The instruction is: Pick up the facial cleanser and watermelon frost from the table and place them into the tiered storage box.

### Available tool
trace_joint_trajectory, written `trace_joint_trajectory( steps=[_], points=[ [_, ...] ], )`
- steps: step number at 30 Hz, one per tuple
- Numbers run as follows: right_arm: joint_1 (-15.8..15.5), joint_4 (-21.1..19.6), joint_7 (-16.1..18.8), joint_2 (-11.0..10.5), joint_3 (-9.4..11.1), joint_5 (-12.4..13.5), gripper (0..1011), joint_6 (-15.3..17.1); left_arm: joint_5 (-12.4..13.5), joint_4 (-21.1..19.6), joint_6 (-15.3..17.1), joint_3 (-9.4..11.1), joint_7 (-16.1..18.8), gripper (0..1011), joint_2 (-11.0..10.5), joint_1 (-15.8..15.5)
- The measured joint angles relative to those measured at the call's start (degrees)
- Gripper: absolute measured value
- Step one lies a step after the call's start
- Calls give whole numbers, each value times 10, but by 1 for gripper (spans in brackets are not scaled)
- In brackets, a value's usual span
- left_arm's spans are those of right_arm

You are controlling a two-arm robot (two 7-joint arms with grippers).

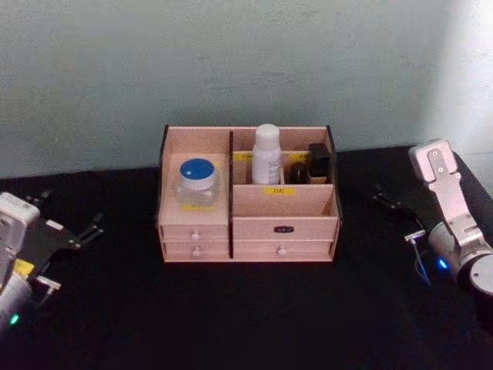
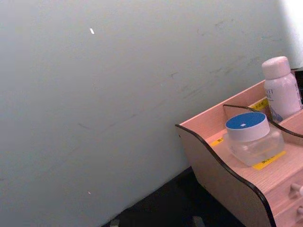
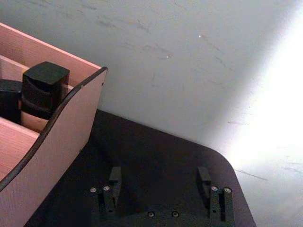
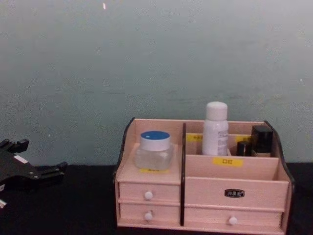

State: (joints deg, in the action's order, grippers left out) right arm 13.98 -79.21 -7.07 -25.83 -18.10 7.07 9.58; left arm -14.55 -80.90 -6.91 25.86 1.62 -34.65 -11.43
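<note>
The tiered storage box (image 1: 285,202) stands at the table's middle against the wall, also seen as the box (image 4: 234,169). A clear jar with a blue lid (image 1: 197,179) sits on its left tier, and a white bottle (image 1: 266,156) stands in a back compartment. I cannot tell which of these is the facial cleanser and which the watermelon frost. My left gripper (image 1: 69,213) rests open at the far left, well apart from the box. My right gripper (image 3: 158,178) is open over the table, right of the box's side wall (image 3: 61,127).
Two dark bottles (image 1: 310,164) stand in the box's back right compartment. The black table (image 1: 246,316) has free room in front of the box and on both sides. A pale wall (image 4: 156,58) is close behind. The right arm (image 1: 454,223) stands at the right edge.
</note>
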Motion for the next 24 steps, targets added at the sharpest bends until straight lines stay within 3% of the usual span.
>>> trace_joint_trajectory(
  steps=[24],
  points=[
    [0, 0, 0, 0, 0, 0, 1002, 0, 0, 0, 0, 0, 0, 1001, 0, 0]
  ],
)
